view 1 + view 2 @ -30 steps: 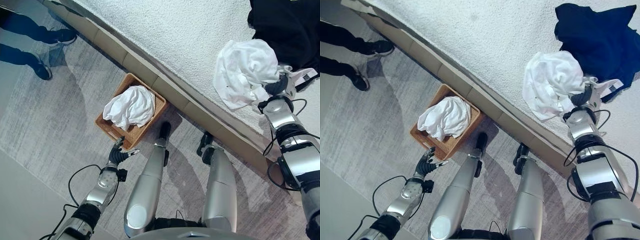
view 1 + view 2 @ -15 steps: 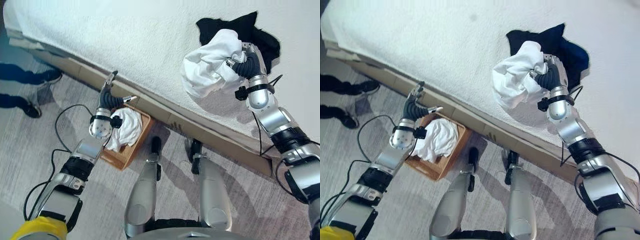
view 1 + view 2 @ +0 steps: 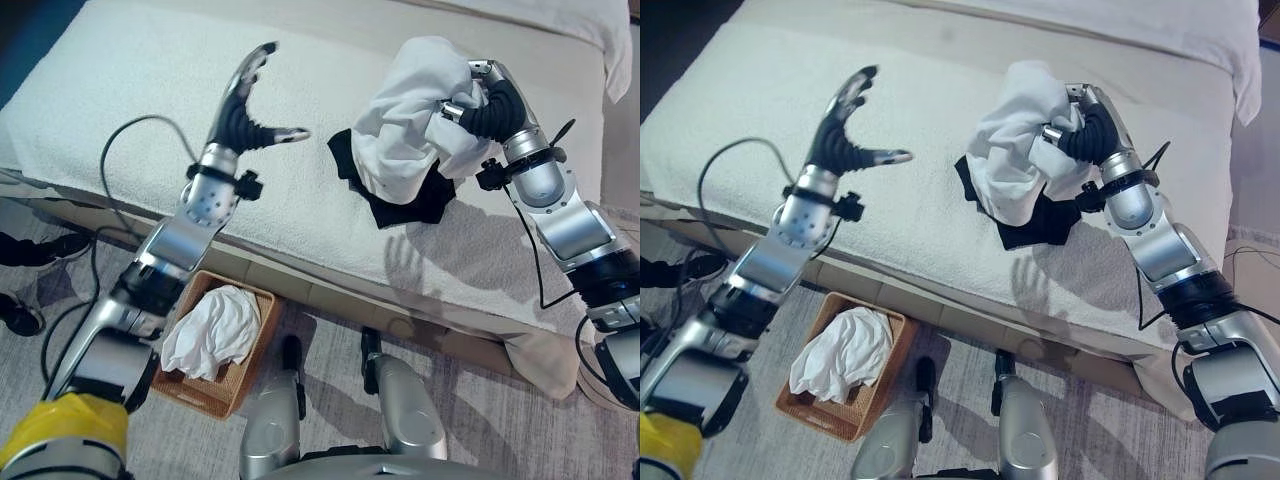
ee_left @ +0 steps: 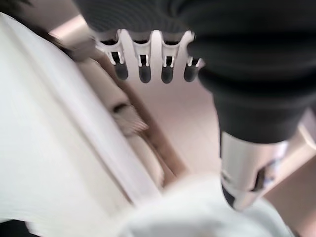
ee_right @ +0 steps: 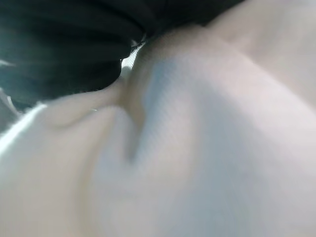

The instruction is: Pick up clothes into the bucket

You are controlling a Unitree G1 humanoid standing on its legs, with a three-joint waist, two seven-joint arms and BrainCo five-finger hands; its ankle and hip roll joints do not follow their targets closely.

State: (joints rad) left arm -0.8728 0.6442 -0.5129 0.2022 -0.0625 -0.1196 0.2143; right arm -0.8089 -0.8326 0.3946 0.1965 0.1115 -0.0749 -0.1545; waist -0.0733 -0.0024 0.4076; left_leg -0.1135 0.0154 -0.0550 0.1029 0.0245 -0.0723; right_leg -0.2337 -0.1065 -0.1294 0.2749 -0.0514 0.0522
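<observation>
Down on the grey floor, close against the front edge of the bed, a woven basket holds a crumpled white garment that fills most of it. To the left on the floor a person's dark shoes show beside the bed's front left corner.

Above that, the bed with its white textured cover stretches across the scene. The left hand is raised over the left part of the bed, its fingers straight and spread with the thumb pointing sideways, grasping nothing; in the left wrist view its dark-tipped fingers stand in a relaxed row with nothing between them.

Farther over, toward the right part of the bed, the right hand has its fingers curled into a bunched white cloth, which it holds lifted above the cover. The right wrist view shows the white fabric pressed close against the hand's dark cover. Under the bundle a dark garment lies flat on the bed, its edges showing beneath and beside the hanging white folds. At the bed's far right corner a white folded blanket lies along the back edge.
</observation>
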